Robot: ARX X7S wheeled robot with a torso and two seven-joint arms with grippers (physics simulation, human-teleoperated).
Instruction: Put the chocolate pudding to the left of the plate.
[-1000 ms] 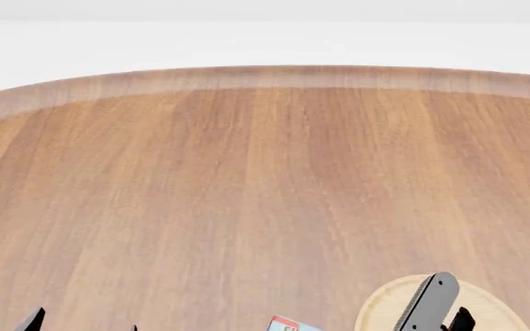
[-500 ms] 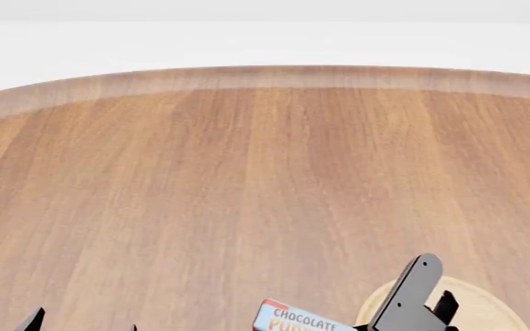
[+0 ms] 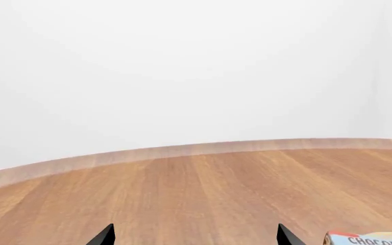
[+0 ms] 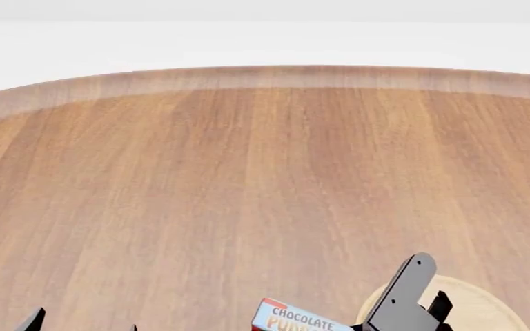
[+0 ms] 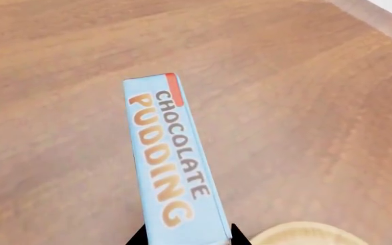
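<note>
The table (image 4: 246,179) is a wide round top of brown wood with long grain lines and a paler band along its curved edge. The chocolate pudding (image 5: 175,168) is a narrow rectangular carton with a smooth light blue face, a red strip at one end and orange and brown letters. The plate (image 4: 472,303) is a flat round disc of pale wood with a thin raised rim; only a part of it shows at the low edge of the head view.

The right gripper (image 5: 186,236) holds the carton at its near end: two dark fingertips sit one on each side of it, and the carton extends forward away from the claw. In the head view the carton is just to the left of the plate, close to its rim.

Of the left gripper (image 3: 196,236) only two black tips show, standing far apart with nothing between them, over bare wood.
</note>
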